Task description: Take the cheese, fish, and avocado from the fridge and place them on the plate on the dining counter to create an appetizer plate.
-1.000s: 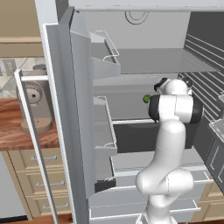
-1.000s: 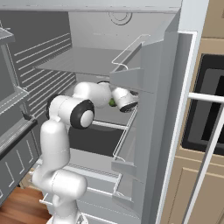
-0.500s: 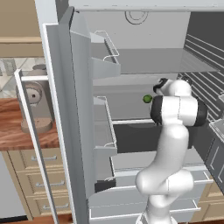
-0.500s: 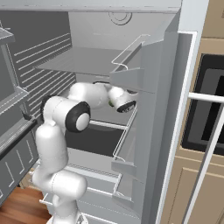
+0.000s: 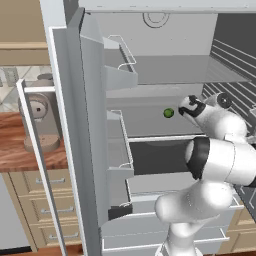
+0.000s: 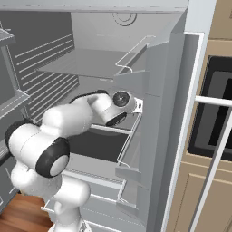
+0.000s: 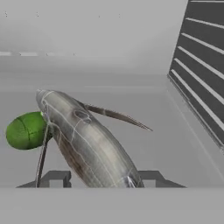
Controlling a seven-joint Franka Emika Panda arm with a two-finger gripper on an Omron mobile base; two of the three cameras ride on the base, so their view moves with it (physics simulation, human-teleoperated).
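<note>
In the hand view the fish, a grey-silver elongated body with thin fins, lies slanted between my two finger tips, and my gripper is shut on it. The avocado, a green rounded fruit, rests just behind the fish on the left. From the left base view the avocado sits on the middle shelf of the open fridge, with my gripper right beside it. The cheese, the plate and the dining counter are out of view.
The fridge's left door with its wire shelves stands open beside my arm, and the right door is close on the other side. A ribbed dark wall bounds the shelf. A wood counter with a grey appliance lies left.
My jaws have closed from wide apart onto the fish. The hand has drawn back a little over the middle shelf, and the forearm has swung lower.
</note>
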